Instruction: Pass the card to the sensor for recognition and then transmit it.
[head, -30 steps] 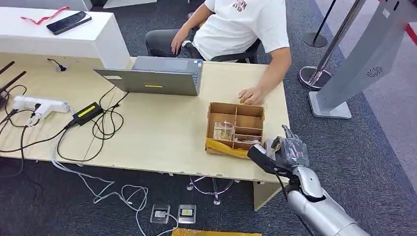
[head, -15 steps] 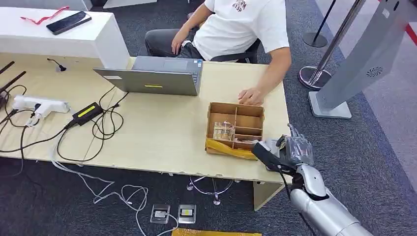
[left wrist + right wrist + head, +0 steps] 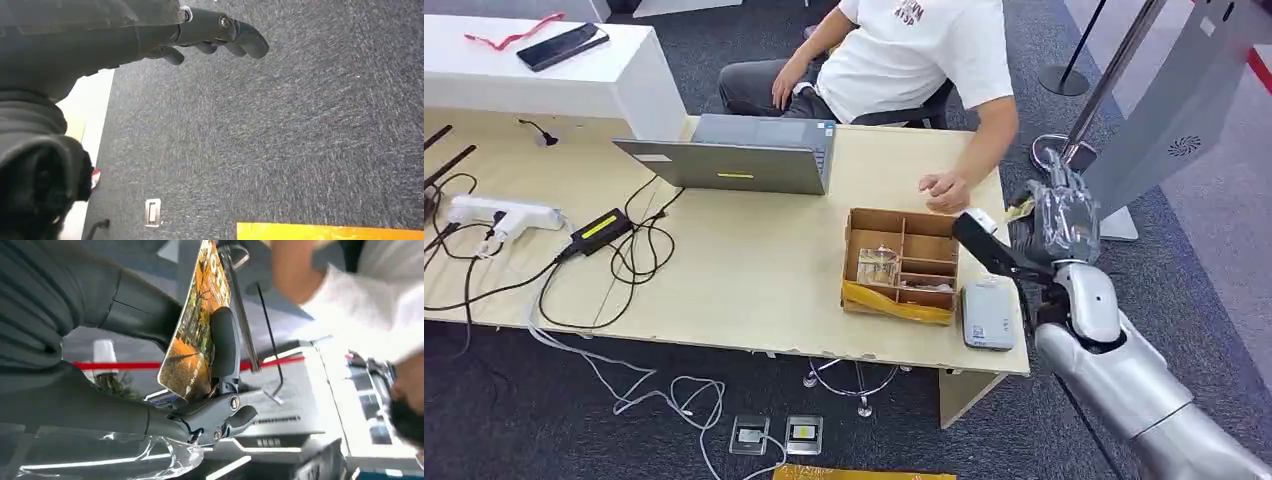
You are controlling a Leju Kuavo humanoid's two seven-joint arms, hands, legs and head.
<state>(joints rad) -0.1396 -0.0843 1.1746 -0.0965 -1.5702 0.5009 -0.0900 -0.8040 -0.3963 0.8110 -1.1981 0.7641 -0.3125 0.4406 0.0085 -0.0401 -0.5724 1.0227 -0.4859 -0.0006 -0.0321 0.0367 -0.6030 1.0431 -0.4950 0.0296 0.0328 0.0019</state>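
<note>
My right hand [image 3: 1052, 218] is raised beside the table's right edge, above and beyond the sensor [image 3: 987, 313], a small grey-white box lying flat on the table's front right corner. In the right wrist view the hand [image 3: 150, 315] pinches an orange picture card [image 3: 192, 340] between thumb and fingers, the card standing on edge. In the head view a yellow sliver of the card [image 3: 1021, 208] peeks out at the fingers. A person's hand [image 3: 944, 188] rests on the table close by. My left hand [image 3: 220, 32] hangs over the carpet, holding nothing.
A wooden compartment box [image 3: 902, 262] with a yellow packet on its front edge stands left of the sensor. A laptop [image 3: 744, 160], cables and a power strip [image 3: 504, 215] lie further left. A grey kiosk [image 3: 1164, 120] and a stanchion base [image 3: 1064, 155] stand to the right.
My right hand has risen from the table's front right corner and moved farther away, uncovering the sensor. The person's hand has shifted slightly on the table.
</note>
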